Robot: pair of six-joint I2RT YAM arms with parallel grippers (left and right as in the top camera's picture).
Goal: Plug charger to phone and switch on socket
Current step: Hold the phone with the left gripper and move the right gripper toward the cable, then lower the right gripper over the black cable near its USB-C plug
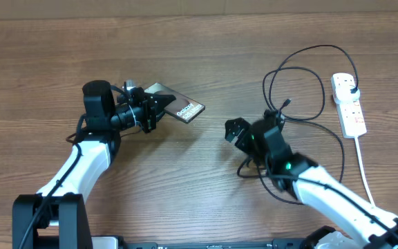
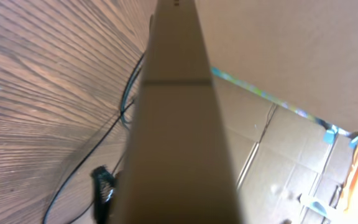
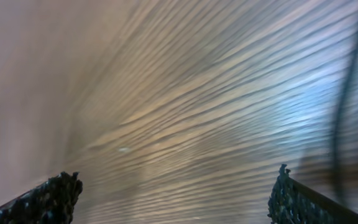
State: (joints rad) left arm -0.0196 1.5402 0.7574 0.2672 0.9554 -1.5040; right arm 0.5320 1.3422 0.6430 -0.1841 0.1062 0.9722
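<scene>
The left arm reaches in from 7 o'clock across the wooden table (image 1: 206,41). The left gripper (image 1: 152,111) sits left of centre, its fingers clamped on the left end of the phone (image 1: 182,108). The phone points away toward 3 o'clock, a little askew, with white lettering showing on its face. In the left wrist view the phone (image 2: 179,124) fills the middle as a blurred brown edge running up the frame, and that gripper's own fingers cannot be made out there.

Just right of centre is the right gripper (image 1: 232,131), its arm coming up from 5 o'clock. It is apart from the phone with bare wood between them. In the right wrist view its fingers (image 3: 55,196) stand wide apart at the lower corners with only table grain between them, and nothing is held.

The charger (image 1: 323,47) lies at 2 to 3 o'clock of the right gripper. Its thin black cable is thrown in loose loops, one strand trailing down under the right arm and another running to a white plug seated in the top of the socket. The right wrist view catches one blurred strand (image 3: 347,93) at its right edge.

The socket (image 1: 349,105) lies lengthwise at the far right, at about 3 o'clock on the table, and its white cord (image 1: 365,169) leaves toward 5 o'clock
</scene>
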